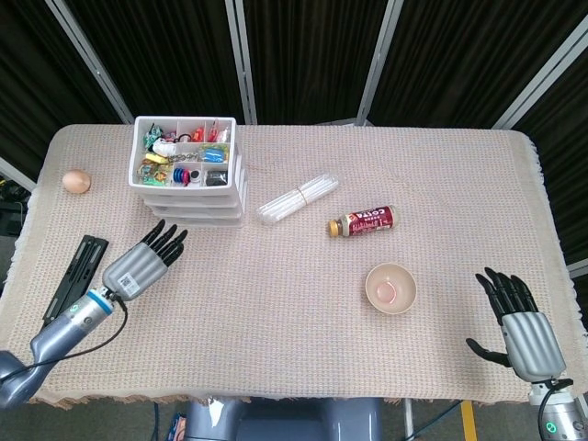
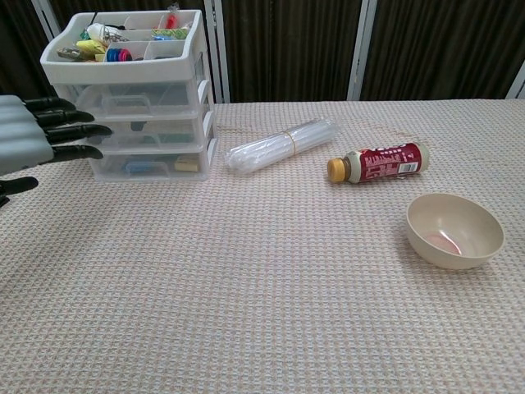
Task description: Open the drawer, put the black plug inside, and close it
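Observation:
The white three-drawer unit (image 1: 195, 197) (image 2: 148, 123) stands at the back left with all drawer fronts flush; its top tray holds several small colourful items. A long flat black plug strip (image 1: 73, 276) lies on the cloth near the left edge. My left hand (image 1: 138, 266) (image 2: 33, 139) hovers between the strip and the drawers, clear of both, fingers straight and spread, holding nothing. My right hand (image 1: 519, 322) hovers at the near right corner, fingers apart and empty. Something dark (image 2: 135, 125) shows through the middle drawer's front; I cannot tell what it is.
An egg (image 1: 76, 181) lies at the far left. A bundle of clear straws (image 1: 297, 197) (image 2: 283, 144), a red-labelled bottle on its side (image 1: 363, 221) (image 2: 377, 162) and a beige bowl (image 1: 390, 287) (image 2: 454, 230) sit mid-table to the right.

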Motion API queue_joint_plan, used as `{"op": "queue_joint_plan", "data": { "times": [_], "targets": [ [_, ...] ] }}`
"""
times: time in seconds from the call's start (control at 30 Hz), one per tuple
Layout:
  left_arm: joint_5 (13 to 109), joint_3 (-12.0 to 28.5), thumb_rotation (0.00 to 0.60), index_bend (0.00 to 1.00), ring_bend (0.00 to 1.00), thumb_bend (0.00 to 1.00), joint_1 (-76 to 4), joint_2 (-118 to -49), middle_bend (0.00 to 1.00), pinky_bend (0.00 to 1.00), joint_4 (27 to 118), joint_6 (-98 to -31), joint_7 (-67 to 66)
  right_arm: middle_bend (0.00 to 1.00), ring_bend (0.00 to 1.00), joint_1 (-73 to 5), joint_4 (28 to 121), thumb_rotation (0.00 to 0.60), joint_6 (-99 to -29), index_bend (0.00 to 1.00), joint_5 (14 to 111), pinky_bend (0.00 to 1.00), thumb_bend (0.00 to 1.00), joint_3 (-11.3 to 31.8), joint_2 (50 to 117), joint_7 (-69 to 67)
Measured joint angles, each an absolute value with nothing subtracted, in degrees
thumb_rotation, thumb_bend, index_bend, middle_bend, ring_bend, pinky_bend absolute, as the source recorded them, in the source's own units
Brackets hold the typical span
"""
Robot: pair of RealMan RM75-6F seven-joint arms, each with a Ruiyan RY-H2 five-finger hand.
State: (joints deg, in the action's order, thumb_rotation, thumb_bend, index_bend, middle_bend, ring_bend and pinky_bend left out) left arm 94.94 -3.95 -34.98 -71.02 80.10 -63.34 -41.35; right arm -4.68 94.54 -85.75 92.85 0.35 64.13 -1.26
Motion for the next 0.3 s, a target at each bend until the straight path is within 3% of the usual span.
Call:
{"op": "queue_joint_plan", "data": {
  "times": [0.13, 0.3],
  "targets": [
    [95.4, -5.1, 0.600, 0.06, 0.00, 0.19, -28.9, -68.4, 0.00, 0.03, 85.7, -73.0, -38.1, 0.00, 0.00, -4.7, 94.6, 0.600, -85.8, 0.02, 92.6, 0.00, 0.08, 0.5, 64.3, -1.0],
    [94.4, -6.2, 0.600, 0.00, 0.00, 0.11, -19.5, -66.7, 0.00, 0.00, 92.5, -84.7, -32.5, 0.00, 0.00, -4.7, 94.7, 0.600, -85.8, 0.02, 92.6, 0.00, 0.08, 0.6, 64.5, -0.7]
  ]
}}
